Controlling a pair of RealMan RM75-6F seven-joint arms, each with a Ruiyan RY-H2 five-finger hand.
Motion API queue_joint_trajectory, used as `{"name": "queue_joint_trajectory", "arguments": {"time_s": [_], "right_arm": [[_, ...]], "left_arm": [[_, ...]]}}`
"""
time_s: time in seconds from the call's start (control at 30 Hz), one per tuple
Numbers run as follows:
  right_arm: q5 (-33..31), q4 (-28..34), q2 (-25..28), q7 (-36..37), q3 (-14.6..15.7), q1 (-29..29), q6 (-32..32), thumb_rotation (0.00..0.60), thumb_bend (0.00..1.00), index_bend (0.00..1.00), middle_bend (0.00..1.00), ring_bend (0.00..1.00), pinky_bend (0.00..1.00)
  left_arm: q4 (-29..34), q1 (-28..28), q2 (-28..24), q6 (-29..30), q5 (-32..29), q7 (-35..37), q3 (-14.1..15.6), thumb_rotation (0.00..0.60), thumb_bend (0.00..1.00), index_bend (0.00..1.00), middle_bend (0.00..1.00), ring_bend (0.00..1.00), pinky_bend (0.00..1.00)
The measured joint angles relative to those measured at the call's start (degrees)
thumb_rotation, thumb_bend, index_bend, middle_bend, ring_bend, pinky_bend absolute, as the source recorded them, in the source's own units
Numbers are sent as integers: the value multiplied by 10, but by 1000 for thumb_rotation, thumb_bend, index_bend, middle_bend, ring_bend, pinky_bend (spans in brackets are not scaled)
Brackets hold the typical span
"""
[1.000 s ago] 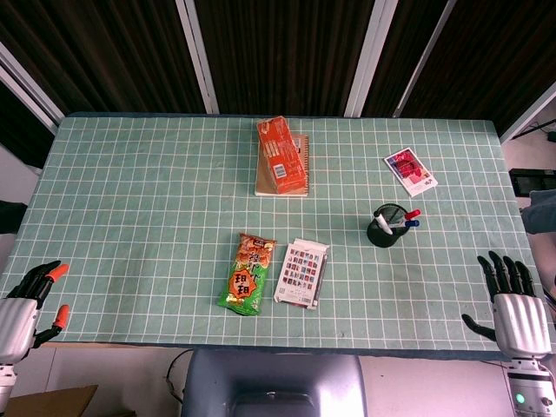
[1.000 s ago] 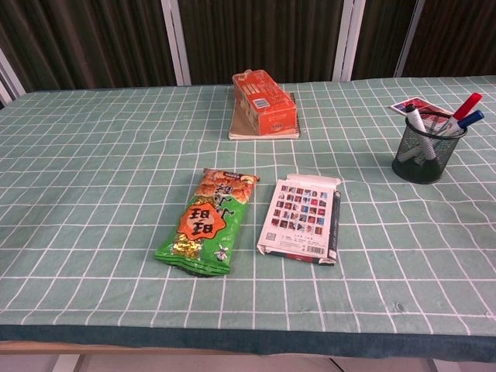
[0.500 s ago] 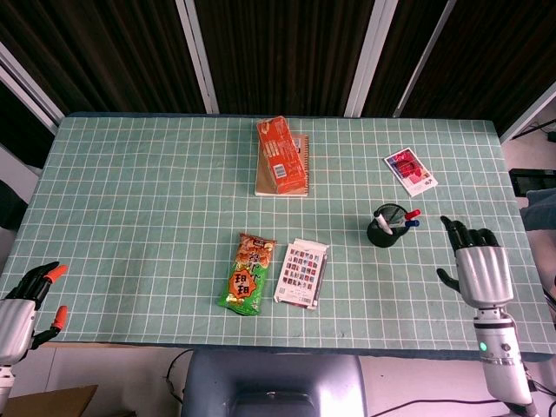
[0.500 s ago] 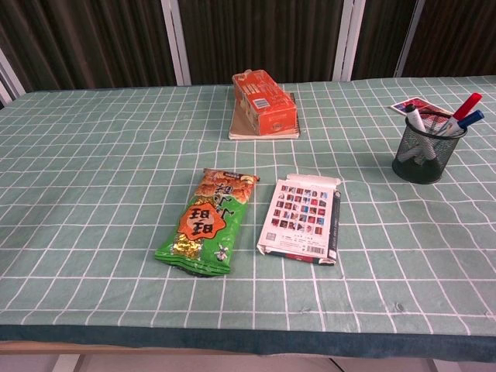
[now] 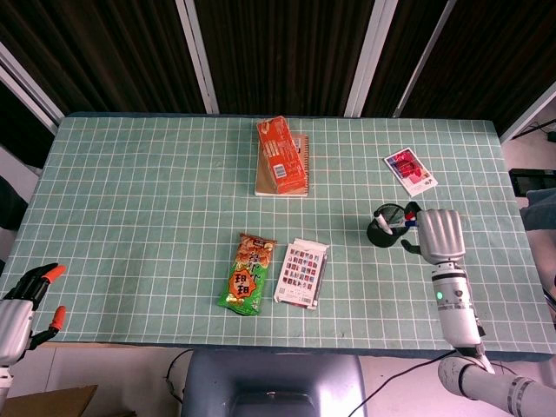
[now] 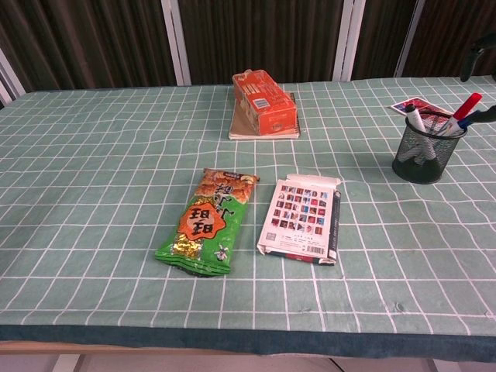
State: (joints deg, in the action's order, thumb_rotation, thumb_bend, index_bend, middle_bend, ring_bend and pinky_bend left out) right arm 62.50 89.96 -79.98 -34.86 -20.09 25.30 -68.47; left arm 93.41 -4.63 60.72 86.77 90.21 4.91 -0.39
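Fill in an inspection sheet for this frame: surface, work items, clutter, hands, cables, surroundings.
Surface: table under a green checked cloth.
Work items: black mesh pen cup holding markers, upright, beside the right hand.
Clutter: orange box lying on a notebook; snack bag; flat card pack; small card.
Hands: right hand next to the pen cup, contact unclear; left hand at the table's near left corner, holding nothing.
Cables: two below the table's front edge.
Surroundings: dark slatted wall behind.
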Motion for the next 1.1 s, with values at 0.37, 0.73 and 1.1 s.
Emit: {"name": "queue_joint_trajectory", "arguments": {"time_s": [0.37, 0.73, 1.1], "right_arm": [[-83, -54, -50, -2, -16, 59, 32, 600, 455, 567, 1000, 1000, 1000], [-122, -101, -75, 6, -12, 90, 47, 600, 455, 578, 1000, 1000, 1000], [-134, -139, -94, 36, -5, 111, 61, 600, 459, 597, 1000, 1000, 1000]], "left_arm": [[-3, -1, -2, -1, 1, 12, 0, 600, 459, 183, 142, 133, 373], [-5, -1, -4, -3, 0, 19, 0, 600, 459, 185, 146, 136, 373], [-7, -1, -5, -4, -3, 25, -1, 600, 458, 189, 148, 141, 373]]}}
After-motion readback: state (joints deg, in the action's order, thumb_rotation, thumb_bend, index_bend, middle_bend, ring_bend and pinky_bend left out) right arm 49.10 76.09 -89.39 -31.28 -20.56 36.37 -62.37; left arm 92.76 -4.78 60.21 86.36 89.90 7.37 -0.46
